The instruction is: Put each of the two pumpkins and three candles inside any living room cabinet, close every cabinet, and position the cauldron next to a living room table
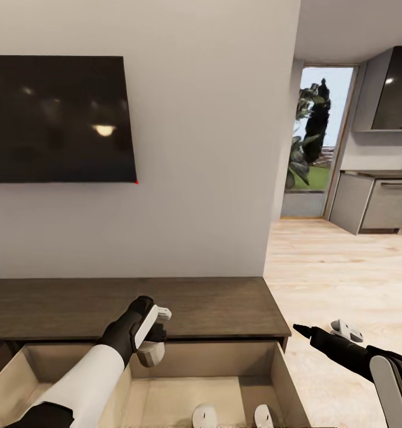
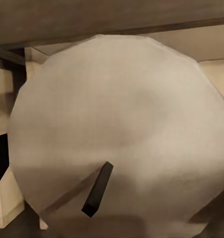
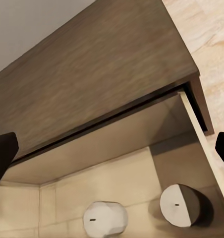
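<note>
The dark brown cabinet runs along the wall under the TV, and its right drawer is pulled open, showing a pale interior. Two grey-white candles stand on the drawer floor, also seen in the right wrist view. My left gripper hangs over the open drawer, shut on a third candle. That candle's top and wick sit close up in the left wrist view. My right gripper is open beside the drawer's right end, nothing between its fingers. The pumpkins, cauldron and table are out of view.
A black TV hangs on the wall above the cabinet. To the right, light wood floor leads to grey kitchen units and a glass door.
</note>
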